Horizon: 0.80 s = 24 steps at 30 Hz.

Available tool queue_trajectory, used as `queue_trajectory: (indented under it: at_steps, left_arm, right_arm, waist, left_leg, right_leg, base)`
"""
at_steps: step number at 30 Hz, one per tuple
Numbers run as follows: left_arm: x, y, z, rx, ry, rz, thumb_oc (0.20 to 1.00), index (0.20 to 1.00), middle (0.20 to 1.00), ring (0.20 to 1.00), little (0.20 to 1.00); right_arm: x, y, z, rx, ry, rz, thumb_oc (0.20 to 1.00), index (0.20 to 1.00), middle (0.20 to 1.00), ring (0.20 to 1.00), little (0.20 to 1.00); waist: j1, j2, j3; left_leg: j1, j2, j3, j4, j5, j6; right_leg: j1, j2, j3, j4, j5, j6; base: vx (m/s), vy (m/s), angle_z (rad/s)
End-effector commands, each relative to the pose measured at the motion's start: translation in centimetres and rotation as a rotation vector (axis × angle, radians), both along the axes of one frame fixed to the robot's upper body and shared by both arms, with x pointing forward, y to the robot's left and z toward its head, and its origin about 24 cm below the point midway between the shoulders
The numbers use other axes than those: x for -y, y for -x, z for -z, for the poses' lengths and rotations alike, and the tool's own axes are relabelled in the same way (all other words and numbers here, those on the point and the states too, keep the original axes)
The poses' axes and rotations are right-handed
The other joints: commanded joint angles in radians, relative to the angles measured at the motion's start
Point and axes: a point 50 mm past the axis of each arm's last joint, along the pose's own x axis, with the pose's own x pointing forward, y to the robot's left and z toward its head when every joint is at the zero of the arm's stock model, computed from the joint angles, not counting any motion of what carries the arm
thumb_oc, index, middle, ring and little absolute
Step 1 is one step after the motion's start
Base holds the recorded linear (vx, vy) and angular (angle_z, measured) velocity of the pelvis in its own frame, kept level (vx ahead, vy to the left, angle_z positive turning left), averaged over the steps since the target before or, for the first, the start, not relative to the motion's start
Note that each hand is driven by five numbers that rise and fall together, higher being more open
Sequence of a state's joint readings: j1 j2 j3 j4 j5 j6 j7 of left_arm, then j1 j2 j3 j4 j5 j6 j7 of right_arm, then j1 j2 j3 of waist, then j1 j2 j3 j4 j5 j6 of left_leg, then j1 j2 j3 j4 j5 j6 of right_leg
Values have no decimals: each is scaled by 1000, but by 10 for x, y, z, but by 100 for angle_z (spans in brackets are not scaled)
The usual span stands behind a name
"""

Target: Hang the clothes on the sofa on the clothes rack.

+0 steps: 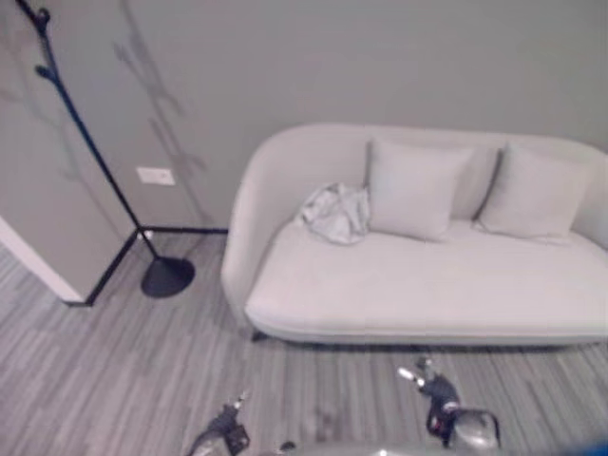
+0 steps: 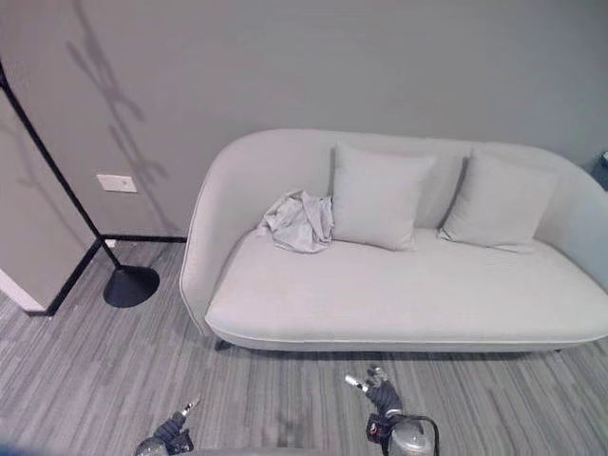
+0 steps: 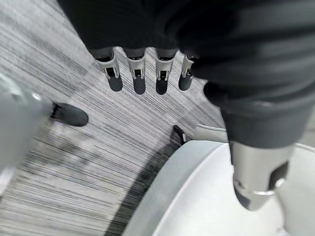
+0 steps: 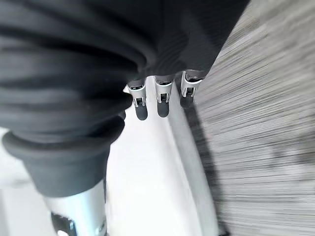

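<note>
A crumpled light grey garment point(image 1: 335, 213) lies on the left end of the pale sofa point(image 1: 408, 285), against the backrest and beside a cushion. The black clothes rack point(image 1: 90, 147) stands on the floor left of the sofa, its round base point(image 1: 167, 276) near the wall corner. My left hand point(image 1: 226, 432) hangs low above the floor in front of the sofa's left part, fingers point(image 3: 139, 73) straight and holding nothing. Lower right, my right hand point(image 1: 432, 389) hovers before the sofa's front edge, its fingers point(image 4: 160, 96) straight and empty. Both hands are well short of the garment.
Two pale cushions point(image 1: 415, 187) point(image 1: 534, 192) lean on the sofa's backrest. A grey wall with a white socket plate point(image 1: 155, 176) stands behind. A wall corner with black skirting point(image 1: 76, 285) juts out at the left. Striped grey flooring point(image 1: 114, 370) stretches between me and the sofa.
</note>
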<state>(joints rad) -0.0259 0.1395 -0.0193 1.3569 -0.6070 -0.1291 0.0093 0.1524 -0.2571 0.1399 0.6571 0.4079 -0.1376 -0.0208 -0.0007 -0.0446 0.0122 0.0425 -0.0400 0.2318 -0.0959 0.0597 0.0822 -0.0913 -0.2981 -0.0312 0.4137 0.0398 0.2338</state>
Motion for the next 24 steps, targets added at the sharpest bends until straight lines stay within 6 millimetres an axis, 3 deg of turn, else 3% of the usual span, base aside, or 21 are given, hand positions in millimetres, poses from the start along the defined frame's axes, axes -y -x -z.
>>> queue_trajectory:
  at_steps: [1, 3, 5, 6, 8, 10, 11, 12, 16, 24]
  left_arm:
    - [-6, -16, -5, 58, -22, 4, 1000, 1000, 1000, 1000, 1000]
    - [-8, -13, -5, 54, -30, 12, 1000, 1000, 1000, 1000, 1000]
    - [-6, -14, -5, 64, -30, 34, 1000, 1000, 1000, 1000, 1000]
    - [-6, -14, -5, 64, -30, 34, 1000, 1000, 1000, 1000, 1000]
    - [-4, -18, -6, 73, -33, 72, 1000, 1000, 1000, 1000, 1000]
    - [-3, -23, -7, 84, -42, 94, 1000, 1000, 1000, 1000, 1000]
    - [-2, -23, -7, 84, -42, 94, 1000, 1000, 1000, 1000, 1000]
    - [-2, -27, -8, 94, -50, 108, 1000, 1000, 1000, 1000, 1000]
    - [-1, -40, -12, 131, -68, 133, 1000, 1000, 1000, 1000, 1000]
    - [0, -37, -12, 130, -76, 138, 1000, 1000, 1000, 1000, 1000]
  right_arm:
    - [29, -27, -37, 209, 110, 72, 1000, 1000, 1000, 1000, 1000]
    - [42, -23, -49, 261, 147, 130, 1000, 1000, 1000, 1000, 1000]
    - [58, -20, -65, 319, 203, 183, 1000, 1000, 1000, 1000, 1000]
    - [58, -19, -65, 319, 203, 183, 1000, 1000, 1000, 1000, 1000]
    - [74, -24, -94, 396, 388, 177, 1000, 1000, 1000, 1000, 1000]
    - [75, -31, -115, 452, 504, 126, 1000, 1000, 1000, 1000, 1000]
    - [75, -31, -115, 451, 505, 125, 1000, 1000, 1000, 1000, 1000]
    - [73, -38, -126, 477, 604, 71, 1000, 1000, 1000, 1000, 1000]
    - [61, -59, -149, 584, 661, -24, 1000, 1000, 1000, 1000, 1000]
    - [49, -89, -171, 655, 868, -162, 1000, 1000, 1000, 1000, 1000]
  waist:
    - [-13, -1, 95]
    - [-30, 5, 109]
    - [-53, 18, 115]
    - [-53, 19, 115]
    - [-69, 19, 124]
    - [-76, 9, 129]
    - [-76, 11, 130]
    - [-75, -1, 129]
    - [-67, -16, 138]
    - [-52, -33, 140]
  left_leg:
    - [-8, 10, -23, 9, -42, -27]
    - [26, 6, -25, 9, -60, -23]
    - [40, 9, -43, 9, -61, -31]
    - [39, 10, -43, 9, -61, -31]
    - [60, 3, -60, 9, -80, -39]
    - [85, 1, -74, 9, -100, -46]
    - [87, 2, -74, 9, -102, -46]
    - [107, 1, -84, 9, -118, -50]
    - [150, 6, -110, 9, -150, -65]
    - [249, 26, -189, 9, -216, -92]
  right_leg:
    - [82, 31, -68, 53, 136, -74]
    - [32, 41, -88, 113, 92, -85]
    - [-3, 98, -96, 59, 23, -104]
    - [-3, 99, -97, 57, 24, -105]
    - [-17, 122, -94, -108, 0, -101]
    - [-22, 124, -82, -246, 38, -83]
    - [-15, 126, -83, -255, 42, -82]
    - [-23, 113, -61, -340, 97, -62]
    - [-53, 98, -22, -460, 169, -27]
    - [-78, 71, 20, -488, 205, -5]
  base:
    - [119, 177, -4]
    - [162, 159, -6]
    - [134, 36, -3]
    - [112, -14, 8]
    - [157, -69, 11]
    - [151, -92, 0]
    - [170, -114, 4]
    - [111, -75, 16]
    - [164, -122, 23]
    - [259, -163, 44]
